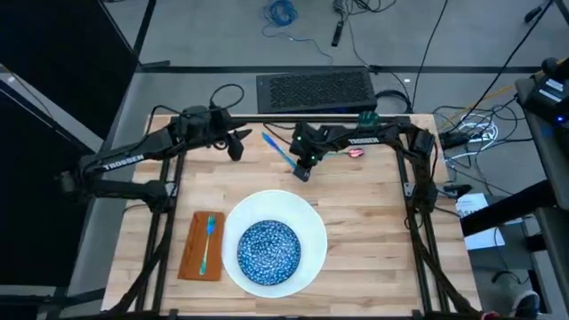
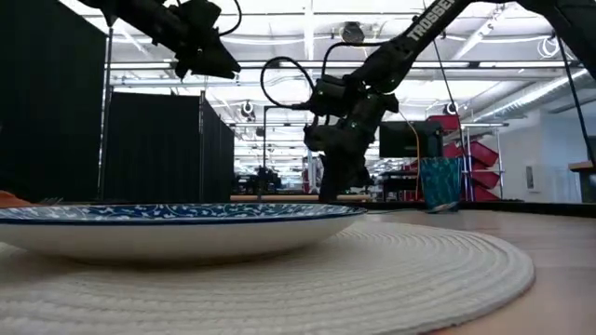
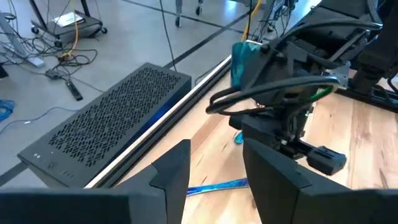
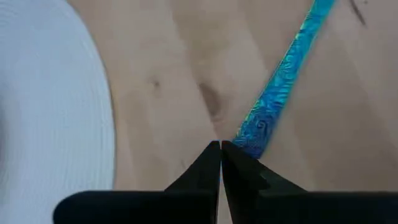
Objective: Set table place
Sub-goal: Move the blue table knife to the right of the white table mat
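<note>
- In the low view the table (image 1: 373,222) is seen only behind the round woven mat (image 2: 391,279) and to its right, and the napkin (image 1: 201,246) appears merely as an orange sliver at the left edge.
- The blue piece of cutlery (image 1: 278,151) near the table's far edge is partly covered by the right arm from above; whether it is a knife or a spoon cannot be made out.
- The cup (image 2: 440,182) is seen at the far edge of the table, beside the right arm; from above it is mostly hidden by that arm.
- The right gripper (image 1: 303,169) is held low over the wood at the near end of that blue piece, just beyond the mat's far rim. Its fingers (image 4: 202,169) are pressed together tip to tip, with the blue piece (image 4: 280,81) lying directly ahead of them; whether anything is pinched between the tips cannot be told.
- The left gripper (image 1: 238,145) is held raised above the far left part of the table, its fingers (image 3: 174,171) parted and nothing between them.
- The blue speckled bowl (image 1: 268,252) is set in the middle of the white mat (image 1: 307,213) at the near edge of the table.
- A blue fork (image 1: 207,243) is laid lengthwise on the napkin, just left of the mat.
</note>
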Robot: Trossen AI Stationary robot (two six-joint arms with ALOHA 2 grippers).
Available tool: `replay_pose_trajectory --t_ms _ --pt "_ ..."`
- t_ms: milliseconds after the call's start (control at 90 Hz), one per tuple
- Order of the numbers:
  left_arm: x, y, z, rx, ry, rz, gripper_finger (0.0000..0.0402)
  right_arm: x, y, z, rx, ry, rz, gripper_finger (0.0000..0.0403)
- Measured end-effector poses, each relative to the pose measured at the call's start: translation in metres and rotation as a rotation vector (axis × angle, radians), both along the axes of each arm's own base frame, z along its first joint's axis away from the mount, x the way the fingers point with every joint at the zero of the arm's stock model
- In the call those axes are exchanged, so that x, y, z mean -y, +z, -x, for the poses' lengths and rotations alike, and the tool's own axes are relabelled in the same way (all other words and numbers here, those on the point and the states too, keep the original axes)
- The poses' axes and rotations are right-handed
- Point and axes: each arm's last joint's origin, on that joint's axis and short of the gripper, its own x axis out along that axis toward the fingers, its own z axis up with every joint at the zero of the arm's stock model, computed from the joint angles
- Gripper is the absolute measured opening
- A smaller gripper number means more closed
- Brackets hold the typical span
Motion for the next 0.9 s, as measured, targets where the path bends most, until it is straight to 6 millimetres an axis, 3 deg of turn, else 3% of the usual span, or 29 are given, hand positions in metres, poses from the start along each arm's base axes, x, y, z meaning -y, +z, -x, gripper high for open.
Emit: replay_pose_trajectory --t_ms 489,900 --pt "0.001 0.0 0.0 0.005 -0.025 0.009 0.0134 0.003 -0.001 0.002 -0.025 -0.031 0.016 0.0" --pt "0.001 0.0 0.0 0.002 -0.027 0.011 0.0134 -0.003 -0.011 -0.01 -0.045 -0.019 0.047 0.0"
